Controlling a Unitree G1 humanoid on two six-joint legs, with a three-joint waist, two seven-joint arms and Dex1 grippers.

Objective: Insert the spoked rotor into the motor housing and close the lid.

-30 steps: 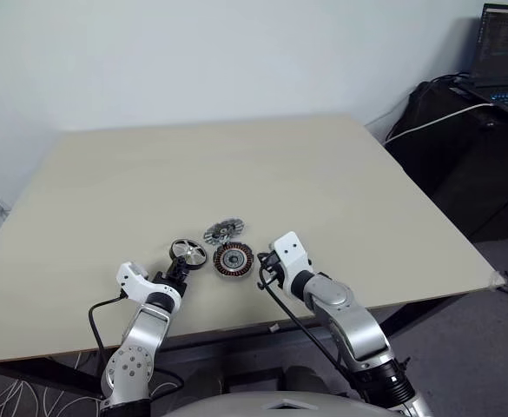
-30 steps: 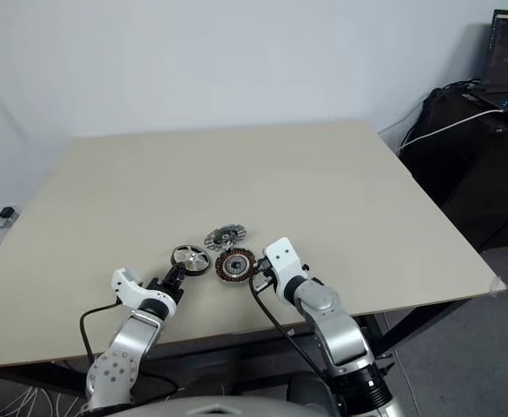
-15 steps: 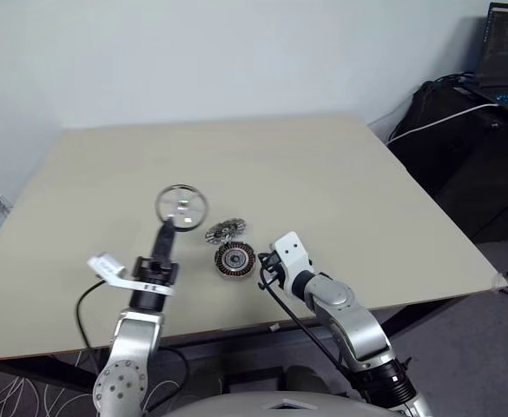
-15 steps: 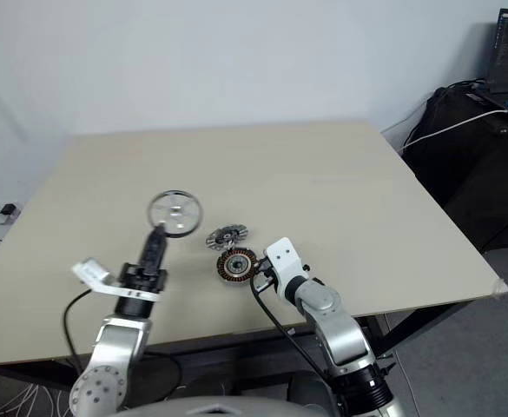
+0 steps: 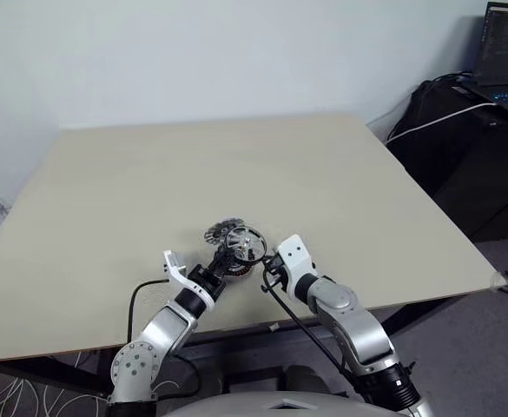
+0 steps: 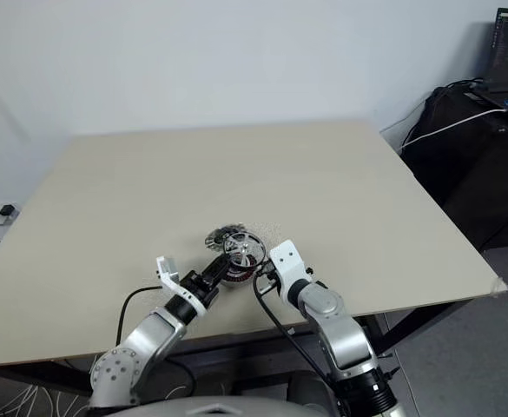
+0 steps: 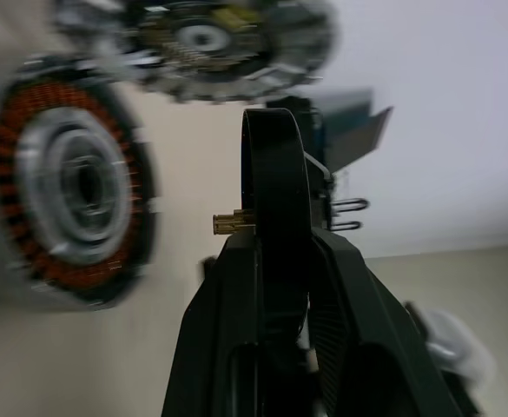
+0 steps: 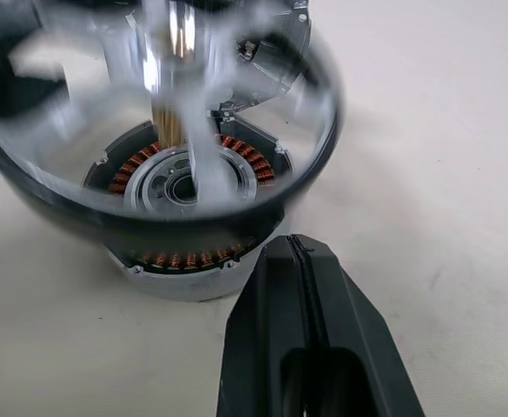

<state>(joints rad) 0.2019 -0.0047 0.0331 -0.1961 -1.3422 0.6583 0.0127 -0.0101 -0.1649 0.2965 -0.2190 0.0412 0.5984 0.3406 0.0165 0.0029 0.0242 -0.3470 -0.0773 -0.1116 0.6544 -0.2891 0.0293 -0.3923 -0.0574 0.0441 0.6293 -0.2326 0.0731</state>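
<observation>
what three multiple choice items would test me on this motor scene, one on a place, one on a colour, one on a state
1. Where is the spoked rotor?
A. lying flat at the far edge of the table
B. held over the motor housing
C. on the laptop

2. What colour are the windings inside the motor housing?
A. blue
B. green
C. reddish copper

3. How do the right gripper's jaws stand?
A. shut, holding nothing
B. wide open
C. shut on a screwdriver

Answers:
1 B: the left gripper clamps the spoked rotor by its rim just above the motor housing.
2 C: a copper-red ring of coils shows around the pale centre.
3 A: the right gripper has its jaws pressed together beside the housing, with nothing between them.
</observation>
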